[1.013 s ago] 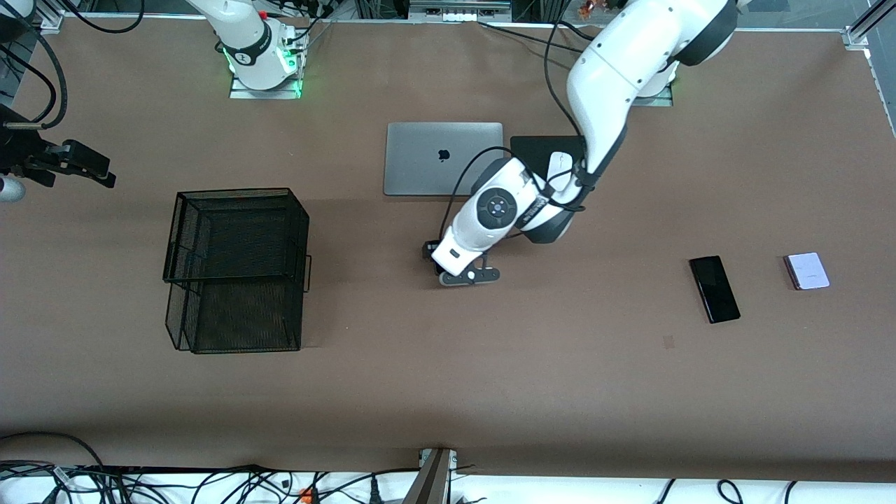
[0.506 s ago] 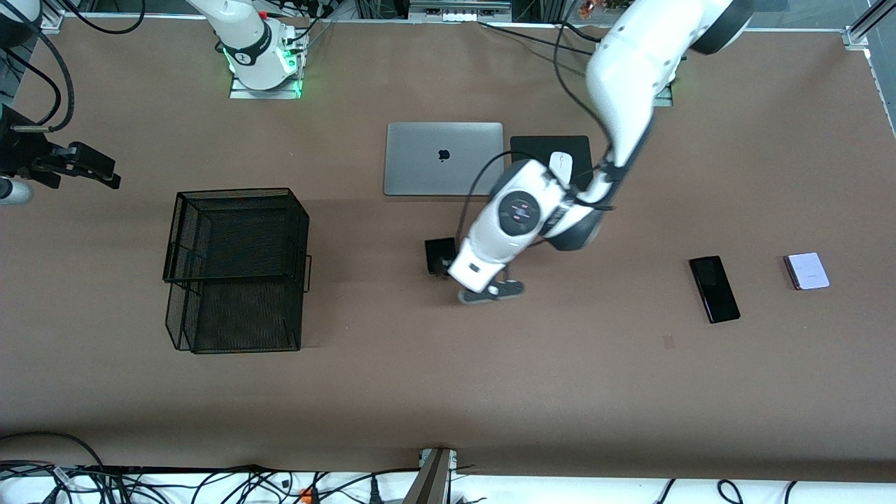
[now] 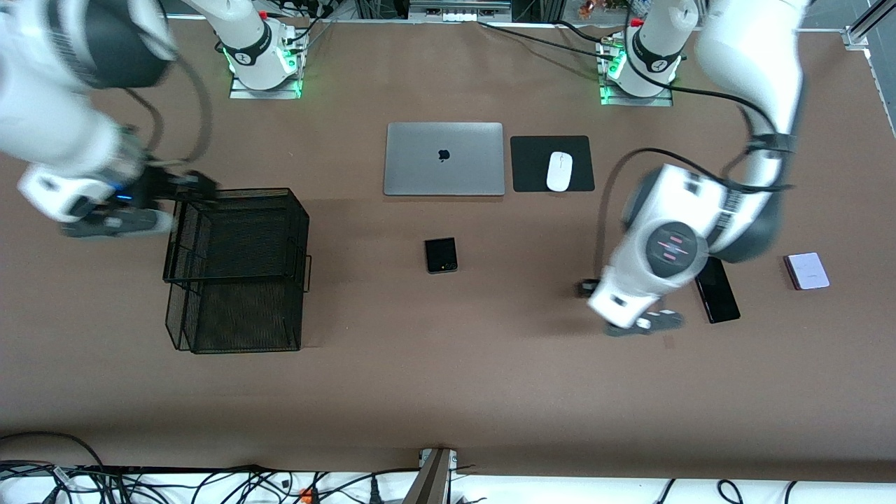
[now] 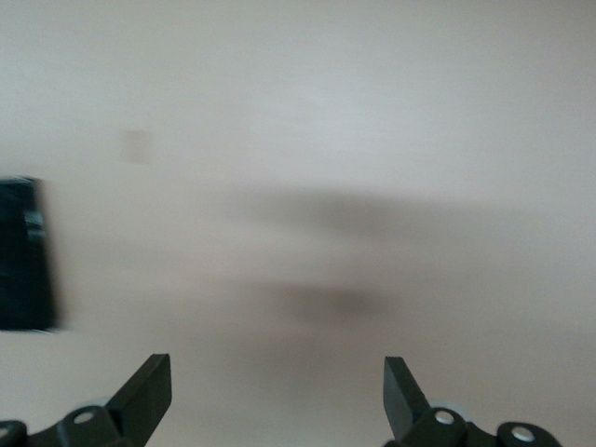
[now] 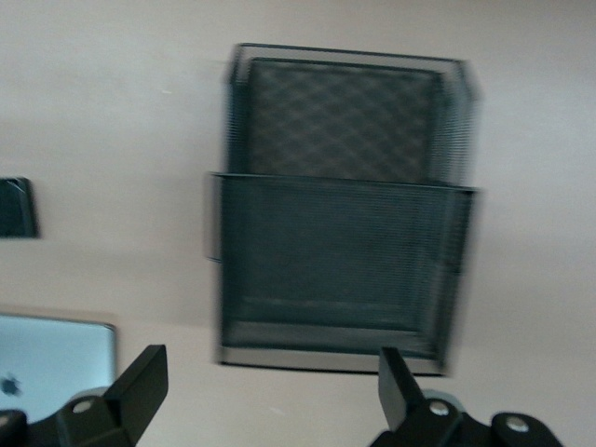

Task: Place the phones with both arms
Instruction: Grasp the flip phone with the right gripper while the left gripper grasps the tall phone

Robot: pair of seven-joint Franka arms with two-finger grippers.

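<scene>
Fingers spread on both grippers, left gripper (image 4: 275, 396) above matte table (image 3: 490, 364), right gripper (image 5: 265, 396) above mesh basket (image 5: 340, 200)

The brown table (image 3: 448, 392) carries a closed grey laptop (image 3: 444, 159). Beside the laptop, toward the left arm's end, a white mouse (image 3: 559, 171) lies on a black pad (image 3: 552, 164). Nearer to the camera than the laptop lies a small folded black phone (image 3: 441, 255). Toward the right arm's end stands a black mesh basket (image 3: 236, 269). Well apart toward the left arm's end lie a long black phone (image 3: 719, 299) and a lilac-white phone (image 3: 807, 271).
</scene>
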